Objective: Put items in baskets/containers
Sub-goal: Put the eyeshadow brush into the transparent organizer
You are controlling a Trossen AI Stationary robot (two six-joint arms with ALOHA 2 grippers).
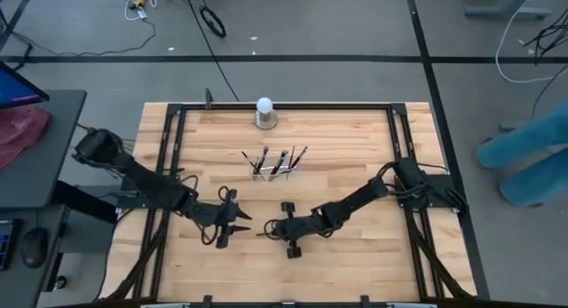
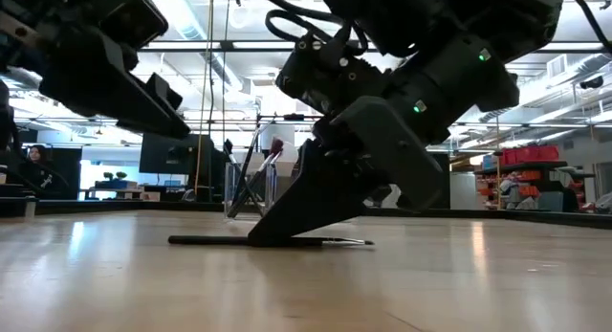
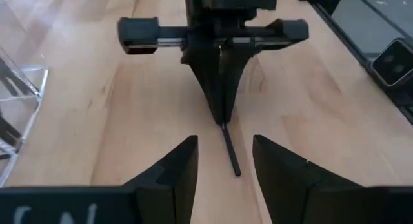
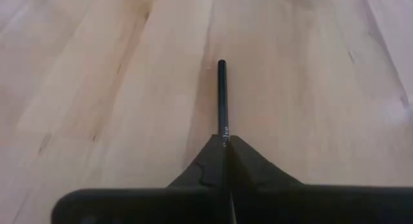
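- High view: the right gripper [image 1: 266,228] is seen low over the near middle of the pale wooden desk [image 1: 355,148], and the left gripper [image 1: 238,221] is just beside it, facing it.
- A thin dark makeup brush [image 2: 268,241] is seen lying flat on the desk in the low view, with the right gripper's jaws clenched on it and pressed down to the wood.
- From the right wrist view, the dark handle is seen sticking straight out past the closed fingertips [image 4: 222,150].
- In the left wrist view, the left gripper's jaws are released, and the free end of the brush lies between the two dark fingers [image 3: 174,169] without being touched.
- The small clear plastic holder [image 1: 275,172] is placed farther back at the desk's middle, well apart from both grippers; several dark-handled brushes [image 1: 282,159] are seen leaning in it.
- A white ball on a grey round base [image 1: 264,113] is set at the far edge of the desk, behind the holder.
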